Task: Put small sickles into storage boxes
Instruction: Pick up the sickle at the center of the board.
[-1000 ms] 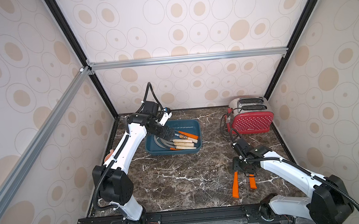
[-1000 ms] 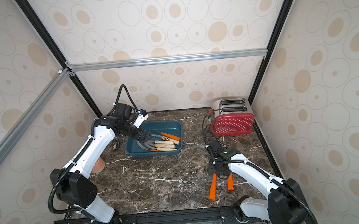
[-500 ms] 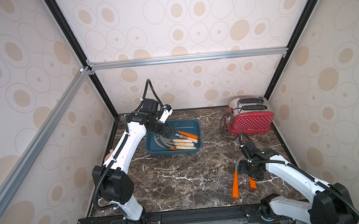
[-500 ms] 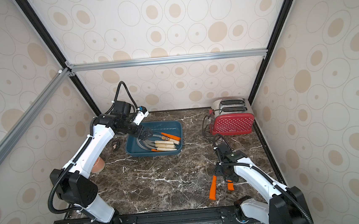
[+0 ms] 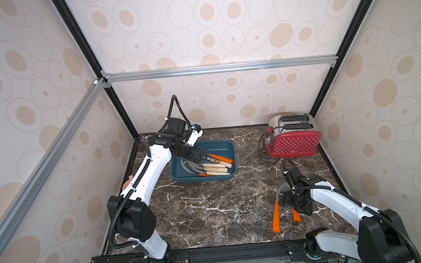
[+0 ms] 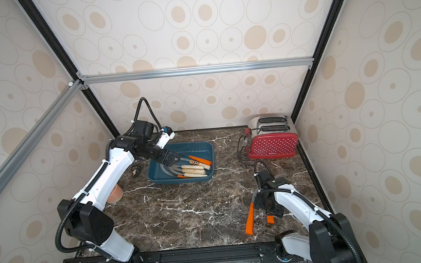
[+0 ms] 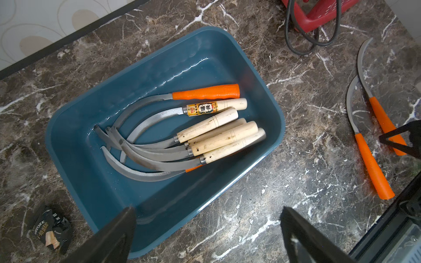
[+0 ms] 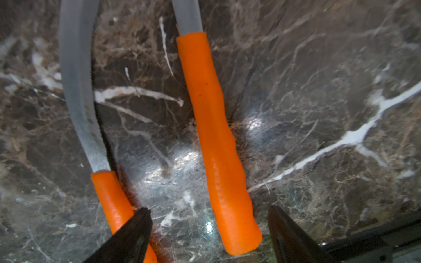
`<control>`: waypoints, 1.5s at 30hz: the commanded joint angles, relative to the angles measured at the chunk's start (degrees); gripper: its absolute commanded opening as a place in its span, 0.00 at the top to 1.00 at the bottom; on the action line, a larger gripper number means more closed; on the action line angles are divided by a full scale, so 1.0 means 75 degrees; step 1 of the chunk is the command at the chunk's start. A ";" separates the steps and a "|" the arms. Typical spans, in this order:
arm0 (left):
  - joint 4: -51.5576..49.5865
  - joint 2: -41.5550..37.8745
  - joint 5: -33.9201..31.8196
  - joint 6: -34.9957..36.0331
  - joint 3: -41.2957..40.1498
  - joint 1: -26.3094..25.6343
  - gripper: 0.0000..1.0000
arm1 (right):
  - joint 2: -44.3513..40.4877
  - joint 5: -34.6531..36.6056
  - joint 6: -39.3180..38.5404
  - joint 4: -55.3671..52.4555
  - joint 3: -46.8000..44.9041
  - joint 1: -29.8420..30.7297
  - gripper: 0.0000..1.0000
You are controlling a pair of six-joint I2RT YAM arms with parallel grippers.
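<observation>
The storage box (image 5: 217,146) (image 6: 200,148) (image 7: 182,57) is a dark teal tray at the back left, holding several small sickles (image 7: 218,136) with wood and orange handles. My left gripper (image 5: 202,156) (image 6: 174,158) (image 7: 207,210) hovers above the tray, open and empty. Two orange-handled sickles (image 5: 276,218) (image 6: 249,221) (image 7: 371,164) lie side by side on the marble at the front right. My right gripper (image 5: 296,203) (image 6: 269,204) (image 8: 208,208) is low over them and open. Its fingers straddle the end of one orange handle (image 8: 216,136) without touching it; the other sickle (image 8: 77,79) lies just outside one finger.
A red dotted toaster (image 5: 293,141) stands at the back right, its black cord (image 5: 263,151) looped on the marble beside it. A small dark packet (image 7: 52,230) and a terracotta cup (image 6: 115,193) sit by the left wall. Patterned walls close in three sides.
My right gripper has opened wider and slid toward the front, along the orange handles to their ends. The left gripper has stayed in place over the tray.
</observation>
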 commanded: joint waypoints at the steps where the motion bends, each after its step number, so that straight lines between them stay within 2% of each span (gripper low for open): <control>1: -0.0042 -0.0116 0.0139 -0.0066 0.0308 -0.0019 0.01 | 0.0125 -0.0307 0.0031 0.0026 -0.0097 -0.0021 0.18; 5: -0.0034 -0.0158 0.0135 -0.0018 0.0195 -0.0019 0.01 | 0.0162 -0.0388 0.0054 0.0125 -0.0189 -0.0021 0.25; 12: 0.0049 -0.0355 0.0082 0.0064 -0.0066 -0.0018 0.01 | 0.0019 -0.0085 0.0171 -0.0122 -0.0206 -0.0022 0.25; 23: 0.0096 -0.0295 0.0133 0.0121 0.0021 -0.0019 0.01 | 0.0086 -0.0297 0.0335 0.0045 -0.0382 -0.0029 0.29; 28: 0.0102 -0.0281 0.0205 0.0144 0.0105 -0.0013 0.01 | 0.0128 -0.0429 0.0440 0.0210 -0.0503 -0.0034 0.38; 37: 0.0097 -0.0361 0.0268 0.0254 0.0028 -0.0019 0.01 | 0.0206 -0.0609 0.0593 0.0343 -0.0557 -0.0027 0.46; 45: 0.0153 -0.0441 0.0307 0.0306 -0.0014 -0.0019 0.01 | 0.0113 -0.0234 0.0776 0.0107 -0.0535 -0.0026 0.43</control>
